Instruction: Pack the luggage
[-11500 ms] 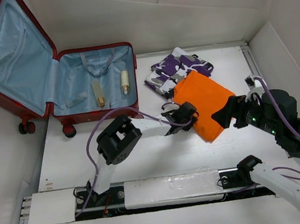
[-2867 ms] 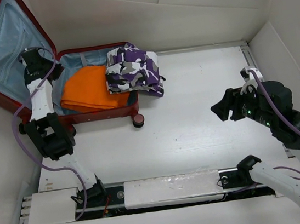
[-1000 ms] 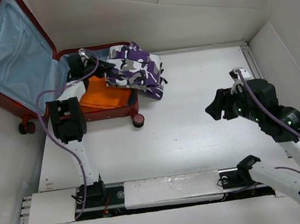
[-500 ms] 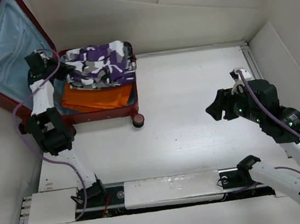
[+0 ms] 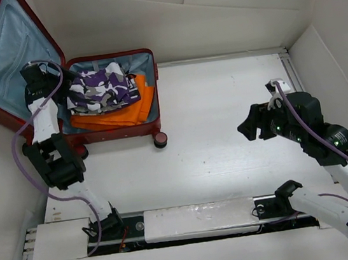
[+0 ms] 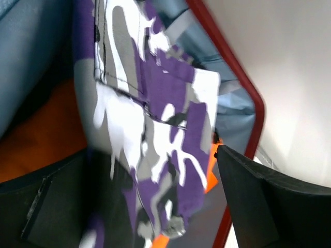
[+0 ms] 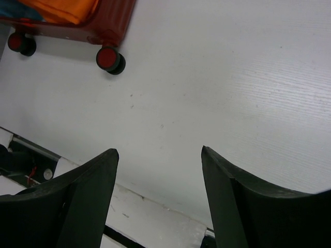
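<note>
The luggage (image 5: pixel 114 135) lies open at the back left, its blue-lined lid (image 5: pixel 4 56) leaning on the wall. In its base a purple camouflage cloth (image 5: pixel 101 88) rests on an orange cloth (image 5: pixel 117 115). My left gripper (image 5: pixel 56 76) hovers at the hinge side of the base. In the left wrist view it (image 6: pixel 152 152) is open, jaws wide apart, with the camouflage cloth (image 6: pixel 155 113) lying loose between them, orange cloth (image 6: pixel 41 139) beneath and the red rim (image 6: pixel 243 93) beside. My right gripper (image 5: pixel 245 128) (image 7: pixel 159 151) is open above bare table, far to the right of the luggage (image 7: pixel 111 26).
A luggage wheel (image 5: pixel 160 140) (image 7: pixel 109 59) juts onto the white table. White walls close in behind and on the right. The arms' mounting rail (image 5: pixel 192 220) runs along the near edge.
My left gripper has opened and let go of the camouflage cloth, which has dropped further left into the base on top of the orange cloth. The right arm has stayed where it was.
</note>
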`<move>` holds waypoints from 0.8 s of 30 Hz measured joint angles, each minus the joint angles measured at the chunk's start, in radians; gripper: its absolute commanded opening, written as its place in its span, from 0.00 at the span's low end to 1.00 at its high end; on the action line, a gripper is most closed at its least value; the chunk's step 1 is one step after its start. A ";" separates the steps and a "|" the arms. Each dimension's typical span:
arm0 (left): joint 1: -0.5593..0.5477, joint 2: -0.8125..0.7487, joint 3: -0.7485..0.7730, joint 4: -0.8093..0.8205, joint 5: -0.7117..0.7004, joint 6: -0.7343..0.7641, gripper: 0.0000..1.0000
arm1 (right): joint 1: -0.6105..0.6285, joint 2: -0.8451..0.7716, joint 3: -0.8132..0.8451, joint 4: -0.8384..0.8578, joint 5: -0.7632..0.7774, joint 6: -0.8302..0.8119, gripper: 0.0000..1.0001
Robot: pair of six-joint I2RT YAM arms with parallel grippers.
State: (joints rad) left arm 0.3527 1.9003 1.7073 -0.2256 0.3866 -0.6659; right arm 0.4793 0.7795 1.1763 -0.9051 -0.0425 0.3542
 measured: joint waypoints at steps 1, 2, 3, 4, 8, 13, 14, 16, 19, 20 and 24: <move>-0.009 -0.034 -0.017 -0.003 -0.020 0.002 0.90 | 0.000 -0.001 0.000 0.000 -0.007 0.000 0.72; -0.017 -0.079 -0.039 -0.010 -0.043 0.004 0.90 | 0.000 -0.002 -0.002 0.001 -0.015 0.000 0.72; -0.028 -0.134 -0.065 -0.018 -0.071 0.004 0.90 | 0.000 -0.003 -0.005 0.002 -0.024 0.000 0.72; -0.039 -0.194 -0.093 -0.028 -0.101 0.004 0.90 | 0.000 -0.004 -0.013 0.006 -0.034 0.000 0.72; -0.117 -0.508 -0.228 -0.026 -0.233 0.008 0.90 | 0.000 -0.013 -0.047 0.010 -0.072 0.000 0.72; -0.180 -0.883 -0.342 -0.074 -0.392 0.004 0.90 | 0.034 -0.038 -0.098 0.026 -0.118 -0.005 0.35; -0.178 -0.929 -0.342 -0.097 -0.431 0.003 0.90 | 0.044 -0.049 -0.113 0.034 -0.132 -0.008 0.28; -0.171 -0.999 -0.338 -0.150 -0.529 0.002 0.90 | 0.061 -0.067 -0.142 0.045 -0.155 -0.006 0.16; -0.175 -1.034 -0.332 -0.274 -0.657 0.002 0.90 | 0.081 -0.084 -0.173 0.047 -0.187 -0.013 0.05; -0.175 -1.035 -0.332 -0.314 -0.690 0.002 0.90 | 0.088 -0.087 -0.179 0.048 -0.195 -0.016 0.05; -0.175 -1.023 -0.291 -0.513 -0.826 0.001 0.88 | 0.116 -0.107 -0.201 0.058 -0.225 -0.027 0.15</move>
State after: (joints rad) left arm 0.1776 0.8776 1.4166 -0.7383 -0.4393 -0.6647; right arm 0.5949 0.6724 0.9749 -0.8471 -0.2672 0.3267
